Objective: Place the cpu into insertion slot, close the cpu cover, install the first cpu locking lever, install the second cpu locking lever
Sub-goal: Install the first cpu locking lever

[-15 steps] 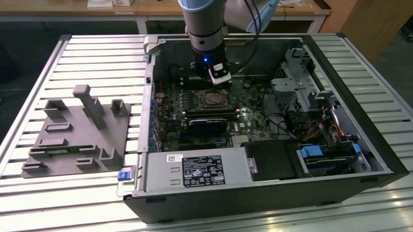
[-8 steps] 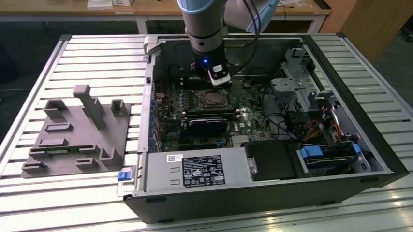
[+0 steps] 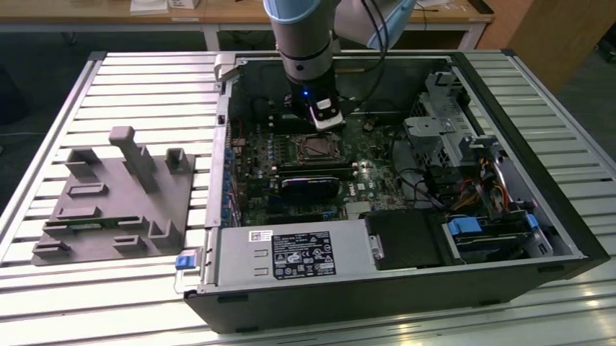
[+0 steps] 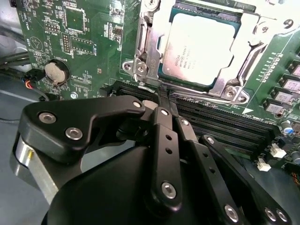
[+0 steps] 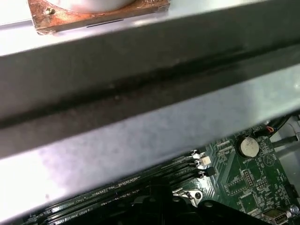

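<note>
- In the second wrist view, we see one cpu (image 4: 197, 49) lying flat in the insertion slot (image 4: 234, 86), one cpu cover (image 4: 248, 18) framing it.
- Our gripper (image 4: 164, 101) hovers near the slot's edge, fingers pressed together, holding nothing.

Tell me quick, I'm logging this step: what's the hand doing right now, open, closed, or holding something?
Hand: closed, fingers together, holding nothing visible, tip near the corner of the cpu cover, which lies over the cpu.

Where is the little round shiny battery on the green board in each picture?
Exterior view: too small to tell.
Second wrist view: the round battery sits on the green board, away from the cpu.
First wrist view: the round battery lies near the long black memory slots, the shared landmark.
</note>
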